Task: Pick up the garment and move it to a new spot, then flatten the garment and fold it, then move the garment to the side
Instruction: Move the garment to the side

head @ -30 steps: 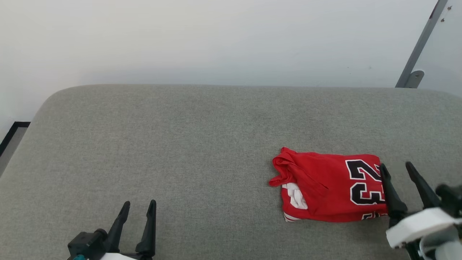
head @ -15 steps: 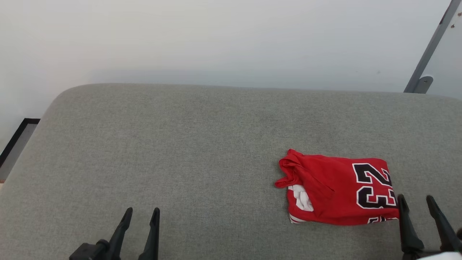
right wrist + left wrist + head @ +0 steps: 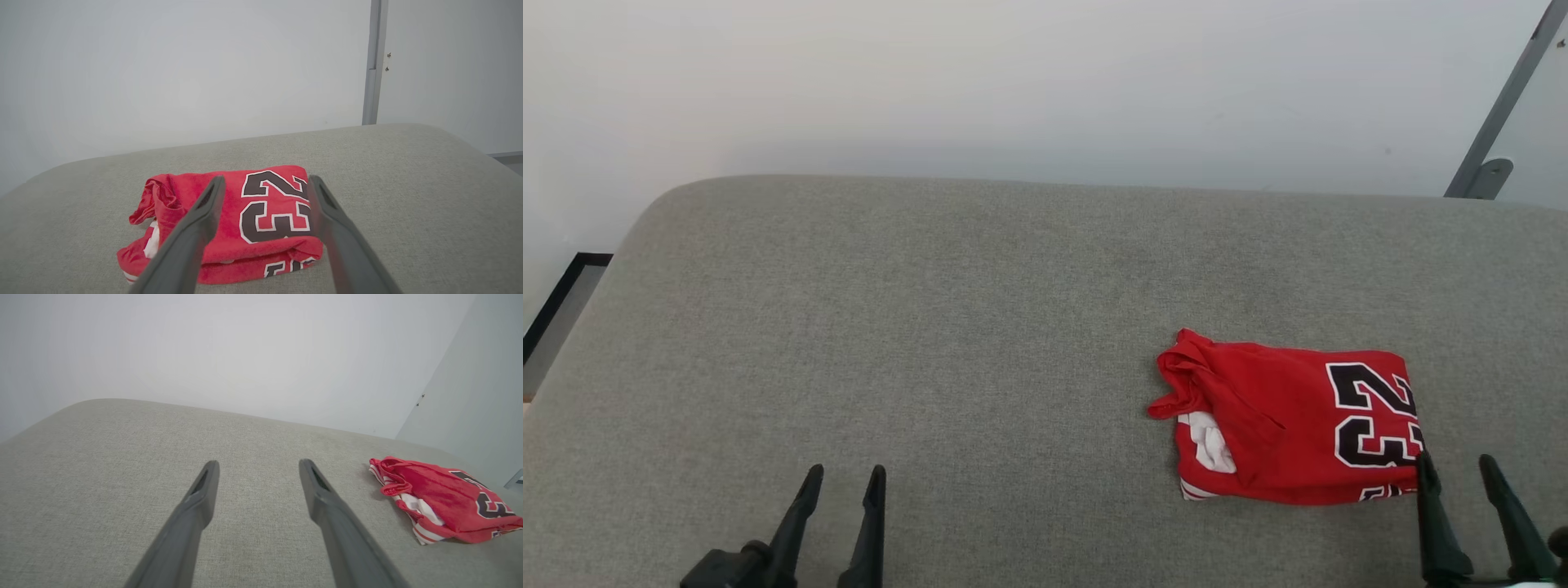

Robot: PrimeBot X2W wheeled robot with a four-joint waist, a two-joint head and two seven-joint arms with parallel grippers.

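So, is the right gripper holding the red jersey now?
No, in the head view the right gripper stands open beside the folded red jersey, with no cloth between its fingers.

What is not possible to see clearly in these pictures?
Garment: its inner layers and the rest of the print below the 23 are hidden by its own folds in every view.
Right gripper: its wrist is cut off by the head view's bottom edge.
Left gripper: its base is cut off likewise.
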